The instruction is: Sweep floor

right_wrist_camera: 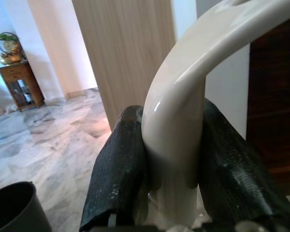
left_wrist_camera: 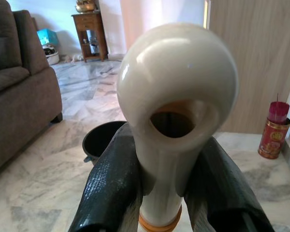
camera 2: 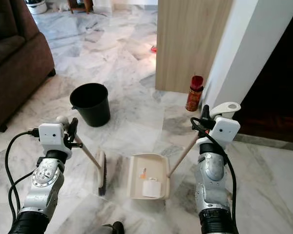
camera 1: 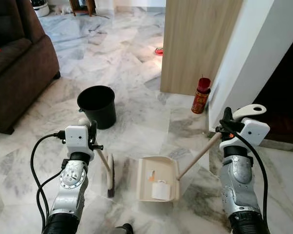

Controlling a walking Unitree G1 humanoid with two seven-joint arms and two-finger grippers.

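Marble floor [camera 1: 136, 58] in front of the robot, with sweeping tools in both hands. The left hand [left_wrist_camera: 159, 193] is closed on the cream handle of a broom [camera 1: 110, 178]; its black fingers [left_wrist_camera: 111, 188] press either side of the shaft just below the looped, hollow end. The broom's dark bristle head rests on the floor just beside the dustpan [camera 1: 158, 178]. The right hand [right_wrist_camera: 171, 169] is likewise clamped on the curved cream grip of the dustpan's long handle, which slants down to the pan lying flat on the floor between the two arms. The pan holds a pale crumpled scrap near its front lip and a small orange fragment further in.

Handling, as a judgement: both tools look like light, rigid plastic and thin shaft, so little force is needed; the glossy handles may be slippery and could twist in a two-finger grip, so holding close under the end knob or bend, as here, seems the surest hold. The bristles appear to flex, the pan does not.

A black bucket [camera 1: 96, 105] stands beyond the broom, well apart from the pan. A red canister [camera 1: 201, 96] stands by the wooden panel [camera 1: 195, 44]; it carries gold marks, too small to read. No other writing is legible. A brown sofa [camera 1: 14, 68] sits at the left.
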